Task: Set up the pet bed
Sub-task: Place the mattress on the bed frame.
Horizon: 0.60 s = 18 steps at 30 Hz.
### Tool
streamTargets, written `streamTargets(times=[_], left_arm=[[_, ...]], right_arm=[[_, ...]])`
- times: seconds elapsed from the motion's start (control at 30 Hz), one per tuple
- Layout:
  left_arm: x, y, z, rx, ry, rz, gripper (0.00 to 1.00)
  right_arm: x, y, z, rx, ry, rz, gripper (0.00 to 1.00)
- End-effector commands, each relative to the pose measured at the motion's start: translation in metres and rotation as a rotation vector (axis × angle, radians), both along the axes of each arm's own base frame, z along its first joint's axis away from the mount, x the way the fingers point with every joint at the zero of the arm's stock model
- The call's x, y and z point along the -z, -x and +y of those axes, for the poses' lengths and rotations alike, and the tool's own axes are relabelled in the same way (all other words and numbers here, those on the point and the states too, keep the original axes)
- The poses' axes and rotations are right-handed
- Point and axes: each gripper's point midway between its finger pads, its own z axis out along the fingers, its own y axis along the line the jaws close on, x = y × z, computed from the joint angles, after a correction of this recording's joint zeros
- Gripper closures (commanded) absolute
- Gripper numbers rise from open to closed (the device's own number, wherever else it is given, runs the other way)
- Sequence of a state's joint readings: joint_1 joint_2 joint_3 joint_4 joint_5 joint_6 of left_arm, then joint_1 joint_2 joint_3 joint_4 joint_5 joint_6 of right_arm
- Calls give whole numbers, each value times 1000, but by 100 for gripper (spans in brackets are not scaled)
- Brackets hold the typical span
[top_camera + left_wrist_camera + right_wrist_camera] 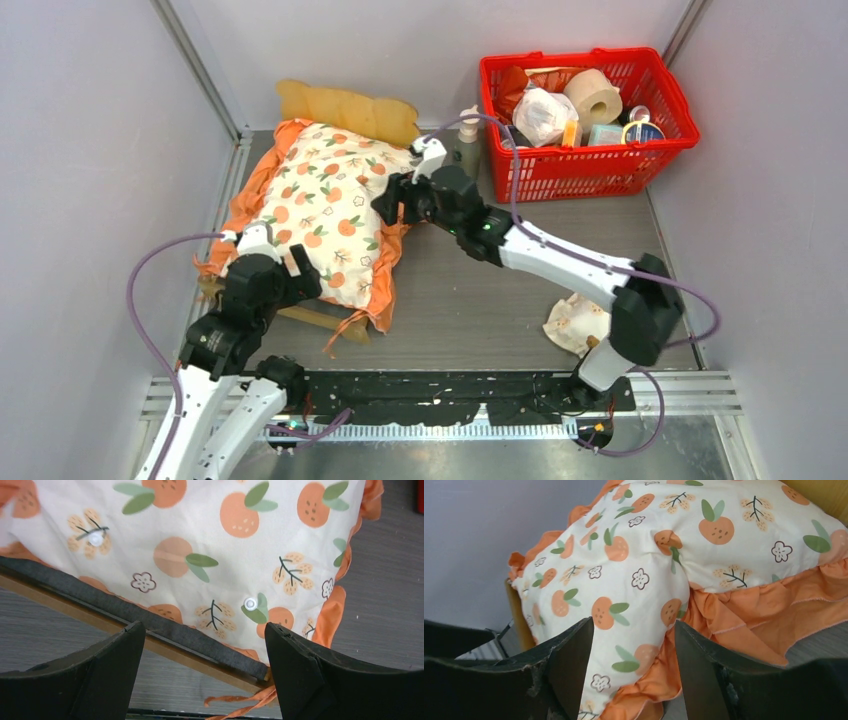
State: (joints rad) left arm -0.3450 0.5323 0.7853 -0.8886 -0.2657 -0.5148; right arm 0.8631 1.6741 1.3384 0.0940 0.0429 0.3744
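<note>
- The left tool [205, 630] stands wide open and grips nothing. Its two dark fingers [100, 675] hang over the near corner of the pet bed [75, 605].
- Just past those fingertips, the bed's near edge crosses on a slant from the left finger to the right one. It is a light-wood rail topped by the dark-grey base panel.
- Ahead of that rail, the cream orange-print cushion [200, 540] lies on the panel. Its orange ruffle spills over the edge beside the right finger, and a thin tie trails onto the grey tabletop [390, 605].
- Farther on, the right tool [634, 625] has its jaws well apart and clamps nothing.
- The cushion's bulging side and ruffle sit directly ahead, showing in the gap between the fingers. I cannot tell whether the fingers touch the cloth.
- Behind this tool, beside its arm's base, a small cream pillow [575, 322] lies on the tabletop, well apart from the bed.
- Beyond the cushion, the bed's scalloped headboard [345, 108] stands by the back wall.
- Farther back, off to the right tool's right, a red basket [590, 165] holds a toilet roll and other bits.
</note>
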Motion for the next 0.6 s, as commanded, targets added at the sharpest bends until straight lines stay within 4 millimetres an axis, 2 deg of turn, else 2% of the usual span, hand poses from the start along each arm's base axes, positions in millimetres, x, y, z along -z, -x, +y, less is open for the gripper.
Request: streamTargets(times=[0.0, 0.13, 0.17, 0.23, 0.27, 0.3, 0.33, 0.37, 0.4, 0.43, 0.47, 0.5, 0.57], left_arm=[[-48, -5, 26, -79, -97, -123, 6], [-74, -10, 53, -204, -194, -107, 5], [-80, -12, 51, -204, -176, -108, 5], [-86, -16, 34, -139, -93, -111, 7], [-84, -18, 16, -57, -35, -106, 9], [-81, -18, 3, 1, 4, -98, 9], [-75, -17, -7, 46, 34, -82, 10], [-66, -15, -13, 71, 53, -62, 10], [-57, -13, -16, 86, 66, -46, 10], [-48, -12, -19, 100, 74, -31, 11], [-40, -9, -22, 119, 81, -21, 11], [-33, -6, -27, 150, 86, -3, 12], [-17, 1, -37, 211, 110, 47, 12]], right_arm=[[-11, 29, -29, 42, -73, 29, 33], [18, 48, -46, 46, -52, 100, 33], [21, 55, -45, 29, -56, 112, 33], [48, 71, -44, 6, -28, 159, 34], [52, 79, -40, -10, -27, 164, 34], [65, 86, -40, -20, -12, 183, 33], [65, 96, -32, -59, -29, 177, 33], [80, 104, -32, -77, -15, 192, 33], [77, 114, -23, -128, -46, 182, 32], [91, 123, -23, -155, -37, 196, 31], [87, 132, -16, -200, -69, 179, 30], [99, 138, -18, -213, -56, 186, 27], [109, 149, -13, -258, -41, 171, 25]])
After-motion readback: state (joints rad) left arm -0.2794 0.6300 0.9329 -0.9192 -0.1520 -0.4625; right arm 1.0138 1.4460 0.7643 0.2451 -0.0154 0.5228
